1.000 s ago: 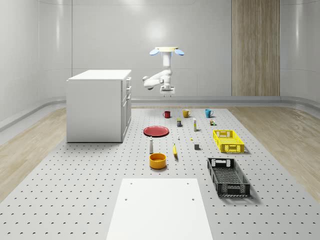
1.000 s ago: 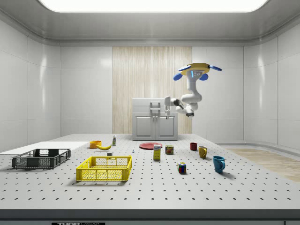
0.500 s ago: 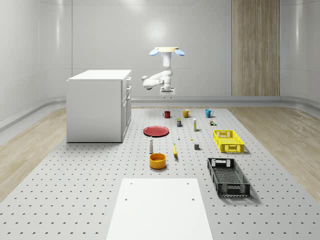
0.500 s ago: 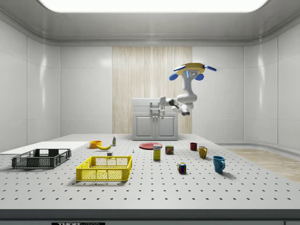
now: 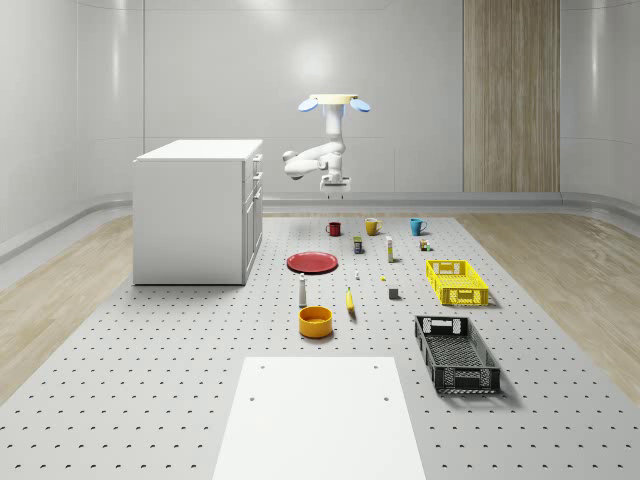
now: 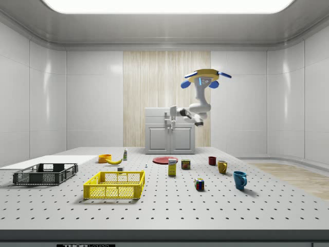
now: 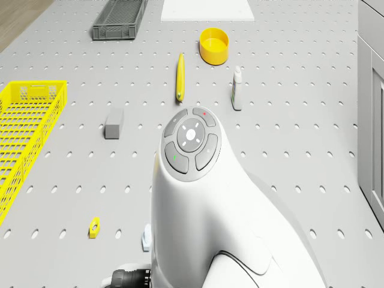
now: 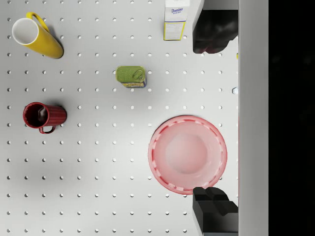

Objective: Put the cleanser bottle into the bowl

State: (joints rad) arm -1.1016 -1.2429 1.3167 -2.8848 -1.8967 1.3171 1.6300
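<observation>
Upper centre of the whole-scene view: a hovering drone, high in the air over the far part of the perforated table, just right of a white cabinet

Below the drone, a bent white arm ending in a downward-pointing gripper, well above the tabletop

In the wrist view, two dark fingers spread wide apart, nothing between them but the table far beneath; released, grasping nothing

Directly under the gripper, a red plate; near it a green can, a red mug, a yellow mug standing upright and a sugar box

Centre of the whole-scene view, nearer the camera than the plate: the cleanser bottle, upright on the table, well apart from the gripper

Just in front of the bottle and slightly right, close but not touching: the orange-yellow bowl, nothing inside

Right of the bottle and bowl, a banana flat on the table

Right side of the whole-scene view: a yellow crate and, nearer the camera, a black crate

Left of centre in the side view: bowl, banana and bottle grouped together, far below and left of the drone
</observation>
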